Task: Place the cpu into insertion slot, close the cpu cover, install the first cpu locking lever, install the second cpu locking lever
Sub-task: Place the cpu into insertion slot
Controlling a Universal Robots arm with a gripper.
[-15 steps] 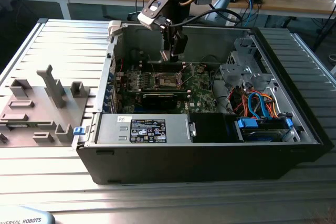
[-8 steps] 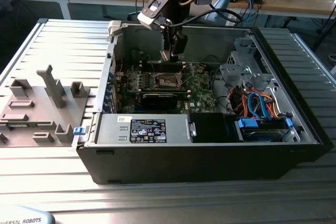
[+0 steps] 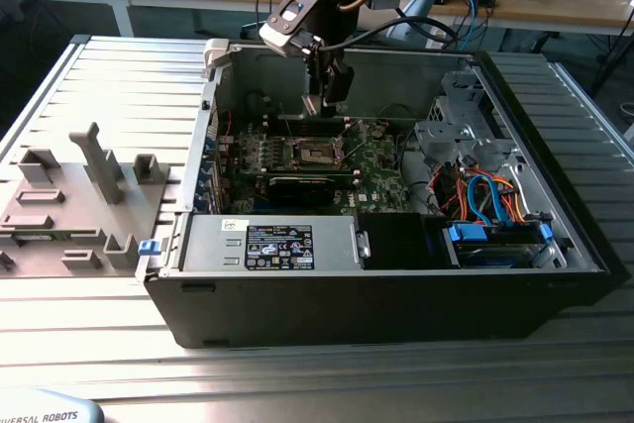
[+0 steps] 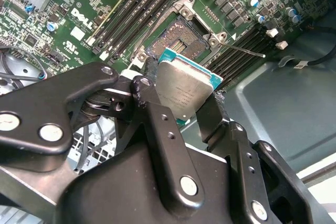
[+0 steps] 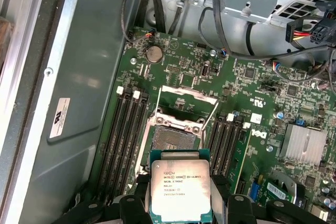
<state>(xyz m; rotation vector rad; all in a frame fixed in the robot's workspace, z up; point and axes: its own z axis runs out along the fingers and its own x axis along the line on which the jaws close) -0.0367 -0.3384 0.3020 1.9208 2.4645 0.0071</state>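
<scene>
My gripper [image 4: 181, 92] is shut on the cpu [image 4: 185, 88], a flat square chip with a silver-grey top held by two opposite edges. In the first wrist view the cpu [image 5: 180, 190] hangs just short of the insertion slot [image 5: 170, 139], a dark square socket on the green board. The slot [image 4: 181, 38] lies bare, with nothing in it. The cpu cover [image 5: 186, 91] stands swung up at the socket's far side. A thin wire locking lever [image 5: 212, 118] sticks up beside the socket. In the exterior view the gripper [image 3: 323, 106] hovers above the socket [image 3: 317, 154] inside the open case.
Long memory slots [image 5: 126, 140] flank the socket on both sides. A black card [image 3: 302, 185], a silver heatsink [image 5: 303, 149], a drive cage [image 3: 458, 121] with coloured cables and a power supply [image 3: 272, 245] fill the case. A grey fixture [image 3: 69, 205] lies at the exterior view's left.
</scene>
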